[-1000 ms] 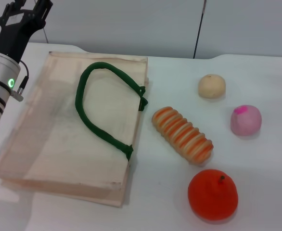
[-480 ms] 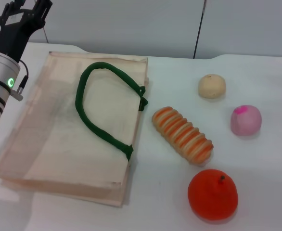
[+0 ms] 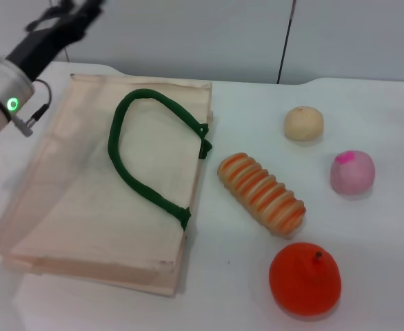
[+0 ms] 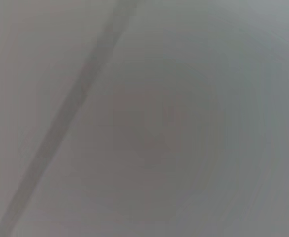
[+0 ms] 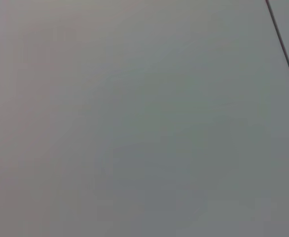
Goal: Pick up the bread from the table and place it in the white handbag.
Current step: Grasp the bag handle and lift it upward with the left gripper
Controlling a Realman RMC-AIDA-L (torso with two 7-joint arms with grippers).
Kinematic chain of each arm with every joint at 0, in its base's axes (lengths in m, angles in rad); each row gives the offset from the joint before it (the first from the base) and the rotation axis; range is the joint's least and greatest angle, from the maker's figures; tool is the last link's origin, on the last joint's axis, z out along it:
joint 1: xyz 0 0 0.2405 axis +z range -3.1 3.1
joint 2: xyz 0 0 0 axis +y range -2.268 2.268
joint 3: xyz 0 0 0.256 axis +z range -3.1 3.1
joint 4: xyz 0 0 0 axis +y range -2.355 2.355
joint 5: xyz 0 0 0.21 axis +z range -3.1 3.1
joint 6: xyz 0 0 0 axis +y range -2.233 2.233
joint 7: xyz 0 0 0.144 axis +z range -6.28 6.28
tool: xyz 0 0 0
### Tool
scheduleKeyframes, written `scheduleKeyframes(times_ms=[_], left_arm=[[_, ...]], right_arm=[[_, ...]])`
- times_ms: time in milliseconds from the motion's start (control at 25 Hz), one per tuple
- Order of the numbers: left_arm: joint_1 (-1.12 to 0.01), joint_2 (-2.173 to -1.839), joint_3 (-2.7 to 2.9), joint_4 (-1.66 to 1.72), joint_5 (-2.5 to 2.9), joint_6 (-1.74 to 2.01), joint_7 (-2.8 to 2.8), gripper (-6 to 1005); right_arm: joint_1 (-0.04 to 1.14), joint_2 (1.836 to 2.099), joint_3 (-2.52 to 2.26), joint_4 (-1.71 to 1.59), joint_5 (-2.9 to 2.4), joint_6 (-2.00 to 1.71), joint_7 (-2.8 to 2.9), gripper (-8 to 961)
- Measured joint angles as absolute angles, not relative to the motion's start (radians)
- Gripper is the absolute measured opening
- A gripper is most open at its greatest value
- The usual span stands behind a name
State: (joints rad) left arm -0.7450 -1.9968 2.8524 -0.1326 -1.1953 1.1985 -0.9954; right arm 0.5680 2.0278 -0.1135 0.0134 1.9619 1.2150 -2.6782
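Note:
The bread (image 3: 261,194), a ridged loaf with orange and cream stripes, lies on the white table (image 3: 381,117) just right of the white handbag (image 3: 78,207). The handbag lies flat with its dark green rope handle (image 3: 143,155) on top. My left gripper (image 3: 67,17) is raised at the far left corner, above the bag's back edge, well apart from the bread. My right gripper is out of view. Both wrist views show only a blank grey surface.
A small round tan bun (image 3: 303,123) sits at the back right. A pink ball (image 3: 352,172) lies right of the bread. An orange round fruit (image 3: 305,278) sits near the front, close to the bread's near end.
My left arm has swung to the right and tilted, its gripper now pointing toward the upper right. The bread, bag and other items have not moved.

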Motion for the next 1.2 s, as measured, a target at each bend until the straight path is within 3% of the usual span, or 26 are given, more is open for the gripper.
scheduleKeyframes(times_ms=[360,680,800,1000,1200], left_arm=[[-0.864,-1.927,2.864,-0.459,-0.633,1.305,-1.577,741],[-0.952,-1.906,2.865,-0.699,-0.288,1.443,-1.840,751],[-0.979,-1.897,2.866,-0.708,-0.158,1.458,-1.866,815],[-1.017,-1.912,2.866,-0.699,-0.060,1.414,-1.877,866],[-1.032,-1.948,2.865,-0.649,-0.039,1.321,-1.888,882]], right_arm=[[0.567,2.027,-0.113,0.010,1.962,1.212,-2.678,893],[0.545,2.025,-0.113,-0.003,1.995,1.206,-2.685,894],[0.543,2.025,-0.113,-0.008,1.997,1.203,-2.683,894],[0.545,2.025,-0.113,-0.008,1.998,1.201,-2.683,894],[0.549,2.025,-0.113,-0.008,1.997,1.201,-2.685,894]])
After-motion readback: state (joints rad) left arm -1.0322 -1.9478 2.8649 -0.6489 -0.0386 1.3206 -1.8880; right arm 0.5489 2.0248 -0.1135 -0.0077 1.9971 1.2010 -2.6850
